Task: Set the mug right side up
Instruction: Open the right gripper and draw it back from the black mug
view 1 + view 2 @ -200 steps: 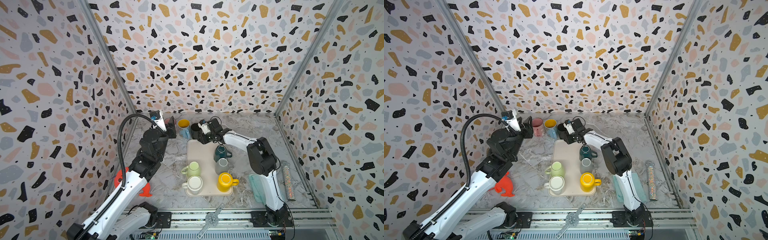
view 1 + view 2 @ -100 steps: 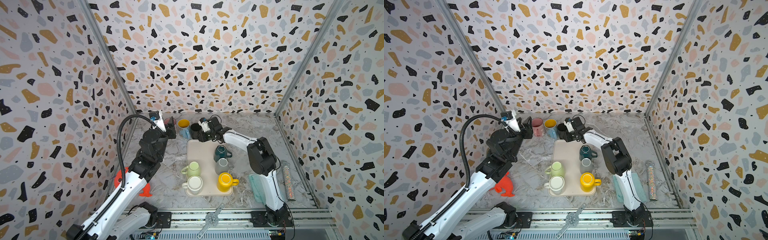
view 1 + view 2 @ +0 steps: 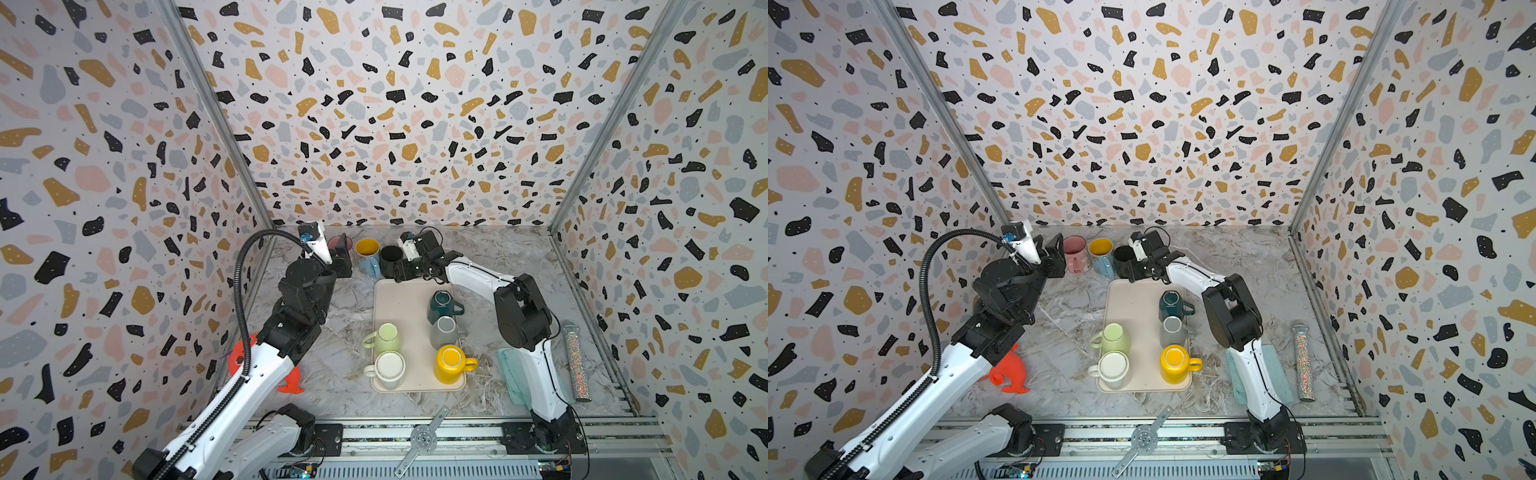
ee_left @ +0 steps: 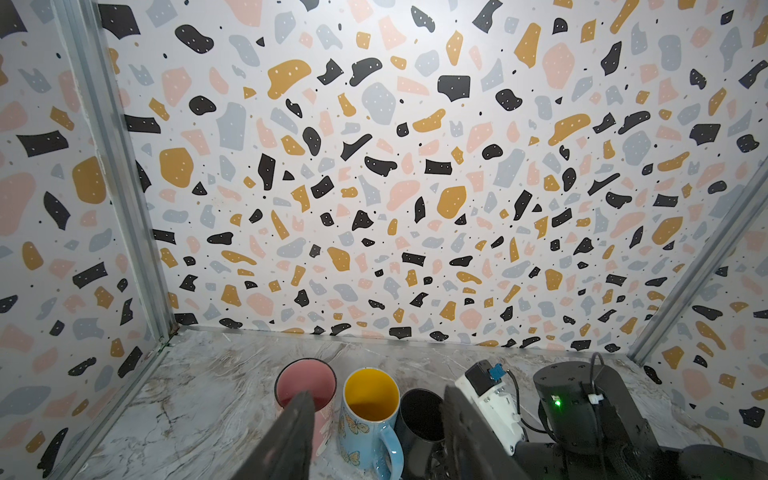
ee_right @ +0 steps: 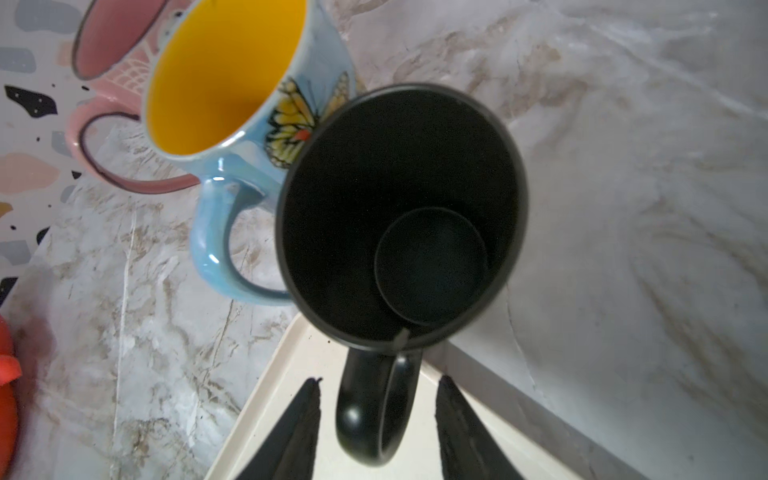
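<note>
A marbled desk is enclosed by terrazzo-patterned walls. The black mug is seen upright near the desk's far edge, just beside a blue butterfly mug and apparently just beyond the cream tray's far edge. The right hand is spread open, with its fingers set either side of the mug's handle without contact. The left hand is parted near a pink mug, with nothing held.

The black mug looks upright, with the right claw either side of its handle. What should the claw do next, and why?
Probably draw the right gripper straight back from the black mug. The mug stands mouth up beside the blue butterfly mug, and the fingers flank its handle without touching, so a sideways move could tip it.
</note>
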Controlling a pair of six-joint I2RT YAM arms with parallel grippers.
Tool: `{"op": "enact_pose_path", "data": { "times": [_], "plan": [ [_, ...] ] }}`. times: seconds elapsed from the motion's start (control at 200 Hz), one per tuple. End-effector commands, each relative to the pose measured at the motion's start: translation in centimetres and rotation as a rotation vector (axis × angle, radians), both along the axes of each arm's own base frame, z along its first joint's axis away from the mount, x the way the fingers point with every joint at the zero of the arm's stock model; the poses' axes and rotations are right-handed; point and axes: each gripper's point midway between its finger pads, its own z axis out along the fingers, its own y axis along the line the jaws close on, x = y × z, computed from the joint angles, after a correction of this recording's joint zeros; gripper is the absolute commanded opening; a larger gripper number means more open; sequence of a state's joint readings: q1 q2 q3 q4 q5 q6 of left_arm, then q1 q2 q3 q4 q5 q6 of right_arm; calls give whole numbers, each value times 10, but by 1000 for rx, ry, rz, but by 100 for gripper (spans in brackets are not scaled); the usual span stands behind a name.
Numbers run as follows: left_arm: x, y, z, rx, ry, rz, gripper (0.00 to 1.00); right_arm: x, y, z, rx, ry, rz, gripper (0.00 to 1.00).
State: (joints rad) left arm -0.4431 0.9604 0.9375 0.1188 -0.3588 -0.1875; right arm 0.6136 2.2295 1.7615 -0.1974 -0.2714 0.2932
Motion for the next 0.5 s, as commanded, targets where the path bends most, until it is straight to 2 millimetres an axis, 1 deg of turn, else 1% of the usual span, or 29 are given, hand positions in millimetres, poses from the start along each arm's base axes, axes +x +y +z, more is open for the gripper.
{"op": "enact_pose_path", "data": {
  "times": [0.0,0.105,0.225,0.255,0.295,0.4,0.461,0.491],
  "plan": [
    [-3,6,8,-17,-32,21,51,-4,-17,60,38,-94,-33,53],
    [-4,8,7,-12,-31,28,51,-16,-34,92,79,-149,-53,56],
    [-4,12,5,-5,-26,51,51,-33,-63,129,130,-197,-106,57],
    [-4,13,5,-5,-25,55,51,-38,-71,134,143,-200,-120,58],
    [-4,13,4,-7,-24,59,51,-45,-80,149,172,-214,-135,57],
    [-4,16,2,-12,-19,73,52,-65,-105,167,228,-176,-176,54],
    [-3,17,1,-19,-11,81,52,-75,-116,167,249,-115,-197,50],
    [-3,18,0,-20,-6,88,52,-82,-121,164,265,-53,-206,47]
  ]
}}
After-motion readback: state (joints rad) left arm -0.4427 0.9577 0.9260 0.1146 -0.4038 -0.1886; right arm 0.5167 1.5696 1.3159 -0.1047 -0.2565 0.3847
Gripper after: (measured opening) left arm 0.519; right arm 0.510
